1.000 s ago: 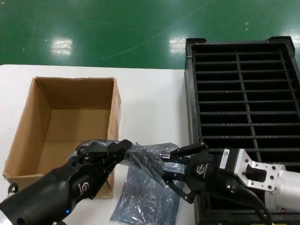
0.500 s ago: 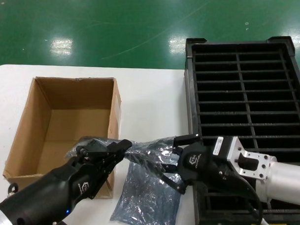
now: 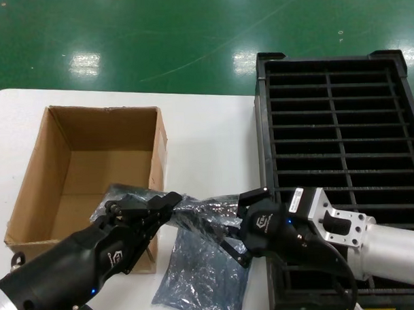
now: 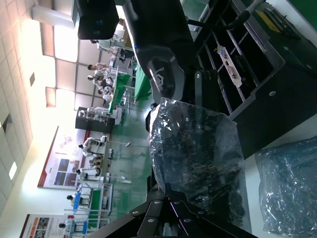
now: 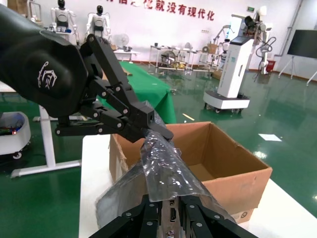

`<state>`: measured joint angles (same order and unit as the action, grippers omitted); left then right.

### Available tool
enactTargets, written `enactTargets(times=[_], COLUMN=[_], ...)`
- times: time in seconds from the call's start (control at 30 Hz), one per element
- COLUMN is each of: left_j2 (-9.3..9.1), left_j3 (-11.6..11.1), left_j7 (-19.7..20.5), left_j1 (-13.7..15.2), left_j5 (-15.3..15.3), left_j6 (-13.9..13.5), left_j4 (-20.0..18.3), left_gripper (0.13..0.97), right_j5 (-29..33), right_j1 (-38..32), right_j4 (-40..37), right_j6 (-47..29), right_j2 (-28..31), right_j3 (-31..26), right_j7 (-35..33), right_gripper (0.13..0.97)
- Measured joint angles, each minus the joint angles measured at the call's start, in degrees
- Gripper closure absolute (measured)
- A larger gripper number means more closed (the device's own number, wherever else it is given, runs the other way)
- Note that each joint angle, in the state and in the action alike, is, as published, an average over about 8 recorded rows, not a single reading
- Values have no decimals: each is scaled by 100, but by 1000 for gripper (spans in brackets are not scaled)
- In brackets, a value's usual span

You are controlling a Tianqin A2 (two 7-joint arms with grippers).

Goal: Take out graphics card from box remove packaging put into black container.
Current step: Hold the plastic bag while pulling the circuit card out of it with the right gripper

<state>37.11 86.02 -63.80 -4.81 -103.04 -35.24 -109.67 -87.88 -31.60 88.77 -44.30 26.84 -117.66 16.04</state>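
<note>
**Both grippers clamped on the bagged card, above the table**

From the head camera I see my left gripper (image 3: 169, 200) pinched shut on one end of the packaging (image 3: 202, 211), right beside the near corner of the box (image 3: 92, 172). My right gripper (image 3: 238, 222) has its fingers closed on the other end of the same bag, just left of the black container (image 3: 339, 150). The bag hangs stretched between the two, lifted off the white table (image 3: 206, 141).

The right wrist camera shows the crinkled film running from my own fingers up to the left gripper's closed tips (image 5: 148, 124), with the open brown box (image 5: 218, 158) behind it. Between the right fingers, inside the film, I can make out a dark edge with metal fittings, which I take to be the graphics card (image 5: 171, 215); how much of it is in the bag I cannot tell.

In the left wrist camera the bag (image 4: 195, 153) bulges with something dark inside, and the right gripper's black body (image 4: 158, 54) sits at its far end.

A second crinkly grey-blue bag (image 3: 201, 274) lies flat on the table below the grippers, between the box and the container. The box looks plain inside, and the container slots I can see in the head view are dark.
</note>
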Motion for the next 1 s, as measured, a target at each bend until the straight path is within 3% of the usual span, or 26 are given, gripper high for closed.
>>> enactTargets(times=[1.0], left_j2=[0], left_j3=[0], left_j7=[0], left_j1=[0], left_j5=[0], left_j6=[0], left_j4=[0], left_gripper=[958], right_j5=[-558], right_j1=[808], right_j4=[884], right_j6=[228], right_j2=[703], right_j3=[621], right_j7=[-1018], right_gripper=[908])
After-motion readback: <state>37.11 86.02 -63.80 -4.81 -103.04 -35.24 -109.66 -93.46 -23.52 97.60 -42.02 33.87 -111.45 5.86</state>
